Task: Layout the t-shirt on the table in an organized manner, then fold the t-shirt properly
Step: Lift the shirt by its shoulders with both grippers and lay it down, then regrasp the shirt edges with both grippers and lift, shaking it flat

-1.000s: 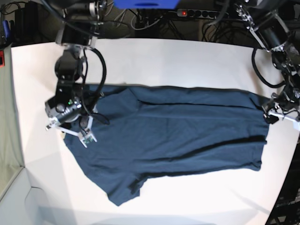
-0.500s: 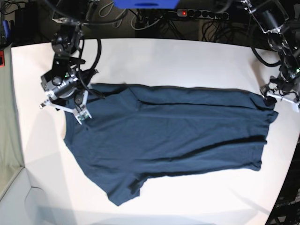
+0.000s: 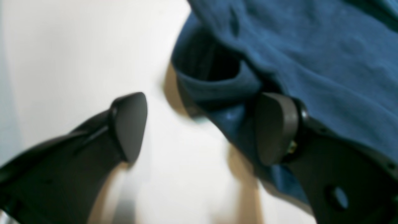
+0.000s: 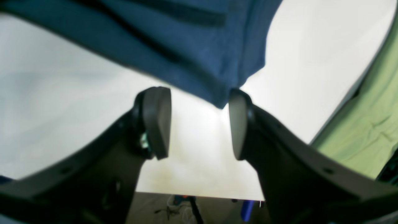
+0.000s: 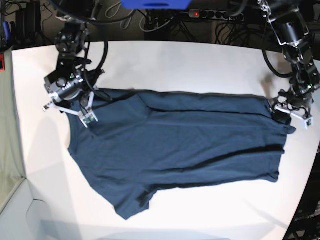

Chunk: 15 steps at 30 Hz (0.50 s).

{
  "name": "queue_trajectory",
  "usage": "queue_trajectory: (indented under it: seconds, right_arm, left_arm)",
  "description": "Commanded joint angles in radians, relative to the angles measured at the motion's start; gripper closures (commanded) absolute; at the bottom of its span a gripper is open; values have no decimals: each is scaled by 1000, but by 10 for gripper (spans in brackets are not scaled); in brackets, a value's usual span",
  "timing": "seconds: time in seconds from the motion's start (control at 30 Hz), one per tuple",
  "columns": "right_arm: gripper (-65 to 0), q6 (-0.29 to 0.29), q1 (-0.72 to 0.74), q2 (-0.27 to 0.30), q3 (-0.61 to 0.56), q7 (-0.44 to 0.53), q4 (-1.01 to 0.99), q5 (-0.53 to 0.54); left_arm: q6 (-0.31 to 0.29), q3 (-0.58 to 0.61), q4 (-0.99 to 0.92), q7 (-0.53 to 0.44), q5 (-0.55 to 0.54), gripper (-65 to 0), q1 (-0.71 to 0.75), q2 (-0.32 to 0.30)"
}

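- T-shirt (image 5: 180, 145): dark navy, spread flat on the white worktop (image 5: 165, 65). Long axis runs 9 to 3 o'clock in the base view, tipped slightly so the 9 o'clock end sits lower. Hem end points to 3 o'clock; one short sleeve juts toward 7 o'clock near the front edge. Shallow lengthwise folds cross the body.
- Right gripper (image 5: 69, 109): at the shirt's 10 o'clock corner. Fingers (image 4: 157, 121) stand moderately apart; a corner of cloth (image 4: 217, 93) hangs in line with the gap, nothing clamped. Whether the cloth touches either pad cannot be told.
- Left gripper (image 5: 290, 111): at the shirt's 3 o'clock upper corner. Fingers (image 3: 130, 124) spread wide; one pad sits over bare worktop, the other (image 3: 275, 127) lies against the bunched hem edge (image 3: 224, 90). No grip closed.
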Motion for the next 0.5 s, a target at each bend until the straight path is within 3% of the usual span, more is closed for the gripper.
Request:
queue_trajectory:
  seconds: [0.0,0.1,0.17,0.37,0.47]
  right_arm:
    - [-302,-1,15,5,14,8,20,-5]
    - [-302,-1,19,5,55,19,20,-5]
    - [-302,-1,18,5,74,42,20,-5]
    - [-302,-1,1,5,88,55,18,-8]
    - [-302,-1,-2,5,88,80,9,-8]
  left_arm:
    - [-2,-3,11,-13,-8,-517,-13,-13]
    - [-2,-3,9,-13,-6,-514,-12,-10]
    - [-2,-3,-11,-13,-6,-463,-12,-10]
    - [-3,-6,-67,-17,-8,-130,-18,-14]
    - [-3,-7,-64,-15,-8,0,-18,-13]
